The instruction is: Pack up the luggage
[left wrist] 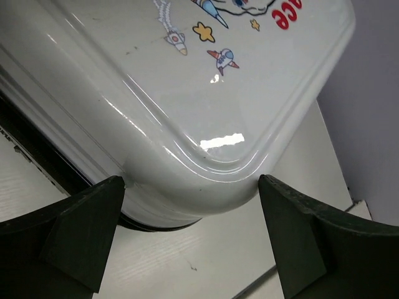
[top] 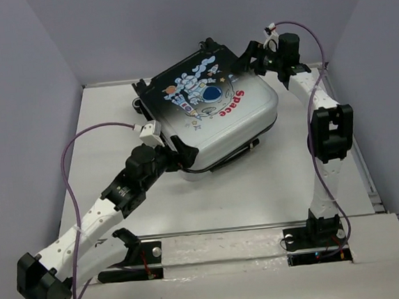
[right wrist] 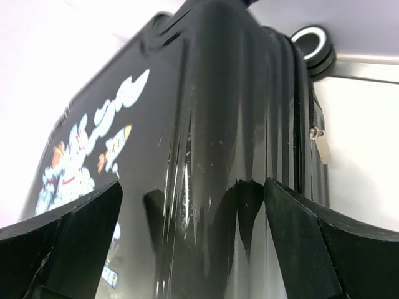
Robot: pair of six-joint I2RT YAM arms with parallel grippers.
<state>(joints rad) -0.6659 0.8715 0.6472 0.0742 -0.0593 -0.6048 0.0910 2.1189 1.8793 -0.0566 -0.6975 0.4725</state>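
Right now, your small hard-shell wheeled suitcase point(top: 210, 110), white fading to black with a cartoon astronaut print, lies flat on the pale worktop point(top: 259, 193), printed side up and apparently shut. Your left claw point(top: 181, 154) stands wide apart, straddling the near white corner. Your right claw point(top: 251, 57) is likewise apart at the far black corner, close to a black wheel point(right wrist: 315, 45). Neither one grips anything. Expect a stiff, glossy shell that will probably slip, with rounded corners offering little purchase. You would likely do better at the zip seam point(right wrist: 310, 124) along the side, or under the lid's edge. Move slowly, since the case may slide.
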